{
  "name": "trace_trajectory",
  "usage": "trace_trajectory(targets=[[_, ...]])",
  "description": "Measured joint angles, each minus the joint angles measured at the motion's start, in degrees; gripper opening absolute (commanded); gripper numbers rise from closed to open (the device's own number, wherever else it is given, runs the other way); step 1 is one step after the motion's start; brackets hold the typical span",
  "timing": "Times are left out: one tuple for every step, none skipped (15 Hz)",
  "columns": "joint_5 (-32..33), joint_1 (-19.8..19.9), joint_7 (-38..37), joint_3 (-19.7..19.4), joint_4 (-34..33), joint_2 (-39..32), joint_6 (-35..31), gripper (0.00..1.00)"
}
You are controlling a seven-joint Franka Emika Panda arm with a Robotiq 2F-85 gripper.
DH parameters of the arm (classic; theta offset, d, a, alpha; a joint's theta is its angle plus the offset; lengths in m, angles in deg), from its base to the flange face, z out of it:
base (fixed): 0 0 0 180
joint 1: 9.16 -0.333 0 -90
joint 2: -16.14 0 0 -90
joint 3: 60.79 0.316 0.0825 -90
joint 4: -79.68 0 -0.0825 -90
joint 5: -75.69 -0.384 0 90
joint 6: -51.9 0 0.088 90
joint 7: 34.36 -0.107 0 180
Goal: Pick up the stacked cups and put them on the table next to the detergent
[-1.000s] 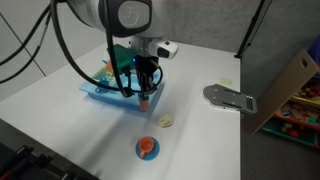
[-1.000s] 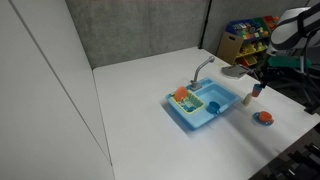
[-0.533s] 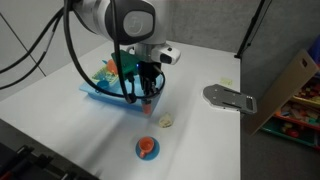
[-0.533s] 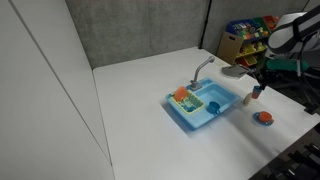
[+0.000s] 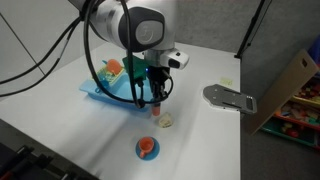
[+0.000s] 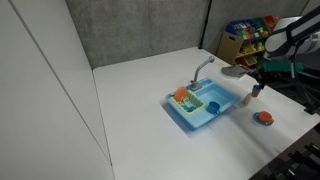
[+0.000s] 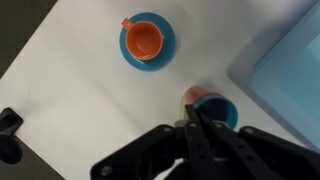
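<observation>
My gripper (image 5: pixel 155 103) is shut on the stacked cups (image 5: pixel 154 112), a tiny blue and red/orange stack, and holds them low over the white table (image 5: pixel 60 115). In the wrist view the blue cup rim (image 7: pixel 216 108) shows between my fingers (image 7: pixel 196 122), with a red/orange edge beside it. The detergent (image 5: pixel 167 121), a small cream lumpy bottle, lies on the table just beside the cups. In the other exterior view my gripper (image 6: pixel 255 86) holds the cups (image 6: pixel 256 94) past the sink's end. The detergent is mostly hidden in the wrist view.
A blue toy sink (image 5: pixel 100 88) (image 6: pixel 205 110) (image 7: pixel 292 66) with toys stands close behind my gripper. A blue round plate with an orange piece (image 5: pixel 147 148) (image 7: pixel 147 40) lies nearer the table's front edge. A grey flat metal plate (image 5: pixel 228 97) lies farther off near a cardboard box (image 5: pixel 290 85).
My gripper has carried the cups away from the sink's edge and sideways over the table, closer to the detergent. The other things have not moved.
</observation>
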Motion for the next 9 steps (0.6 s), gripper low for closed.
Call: trace_trajectory(targets=[[0.0, 0.0, -0.3, -0.4, -0.5, -0.6, 0.0, 0.03], [0.0, 0.1, -0.8, -0.7, -1.0, -1.1, -0.1, 0.03], [0.0, 0.2, -1.1, -1.1, -1.5, -1.6, -0.1, 0.03], [0.0, 0.3, -1.5, -1.4, -1.9, -2.1, -0.1, 0.03], [0.0, 0.3, -2.0, -1.8, -2.4, -2.5, -0.1, 0.03], [0.0, 0.4, -2.3, -2.2, -2.9, -3.0, -0.1, 0.03], [0.0, 0.5, -2.7, -2.5, -3.3, -3.3, -0.1, 0.03], [0.0, 0.6, -3.3, -2.9, -3.8, -3.7, -0.1, 0.03], [0.0, 0.8, -3.7, -3.2, -4.3, -4.0, -0.1, 0.03]])
